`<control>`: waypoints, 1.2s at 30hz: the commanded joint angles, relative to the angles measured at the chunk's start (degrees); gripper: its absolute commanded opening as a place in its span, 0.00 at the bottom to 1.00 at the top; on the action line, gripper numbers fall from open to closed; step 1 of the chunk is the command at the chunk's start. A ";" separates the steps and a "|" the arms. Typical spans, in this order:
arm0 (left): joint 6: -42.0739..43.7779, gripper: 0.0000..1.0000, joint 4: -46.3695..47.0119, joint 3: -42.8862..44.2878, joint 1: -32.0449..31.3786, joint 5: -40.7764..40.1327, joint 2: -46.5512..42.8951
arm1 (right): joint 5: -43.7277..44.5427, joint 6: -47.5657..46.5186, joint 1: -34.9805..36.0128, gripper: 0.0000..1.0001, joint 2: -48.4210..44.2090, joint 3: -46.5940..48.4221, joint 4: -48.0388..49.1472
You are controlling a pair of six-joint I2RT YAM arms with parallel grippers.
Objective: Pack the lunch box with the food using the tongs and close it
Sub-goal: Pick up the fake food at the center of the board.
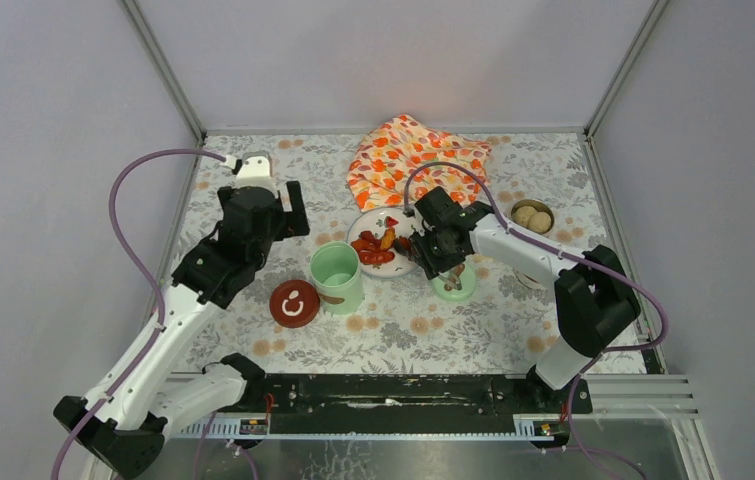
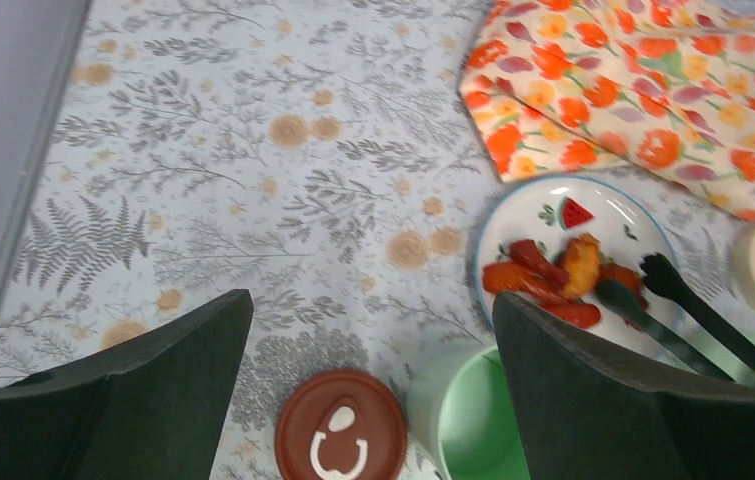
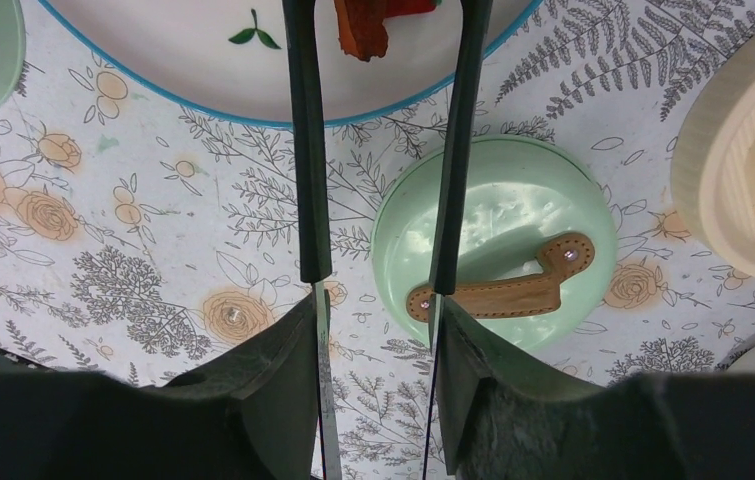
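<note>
The tall mint-green pot [image 1: 336,277] of the lunch box stands open and looks empty, with the dark red lid [image 1: 294,304] lying just left of it. Orange-red food [image 1: 378,247] lies on the white plate [image 1: 366,221]. Pale beige balls fill a steel bowl [image 1: 532,216] at the right. My right gripper [image 3: 375,305] is shut on the tongs [image 3: 303,150], whose two arms reach over the plate's rim [image 3: 173,40] toward a red chunk [image 3: 368,25]. My left gripper [image 2: 371,300] hangs open and empty above the table, left of the plate.
The green lid [image 3: 498,250] with its brown strap lies under my right gripper, and a cream lid [image 3: 743,150] sits to its right. The orange flower cloth [image 1: 415,160] lies crumpled behind the plate. Grey walls close in the table on three sides.
</note>
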 commanded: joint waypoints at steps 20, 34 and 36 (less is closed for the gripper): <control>4.71 0.98 16.06 -13.34 7.94 -7.41 -8.38 | -1.50 -0.07 0.69 0.20 -0.78 3.47 -1.01; 3.92 0.98 16.28 -13.72 8.99 -9.01 -9.21 | -1.81 -0.19 1.30 0.12 -10.08 7.09 -2.50; 3.83 0.98 16.33 -13.73 9.16 -8.79 -9.13 | -2.22 -0.28 2.05 0.12 -11.43 8.48 -3.10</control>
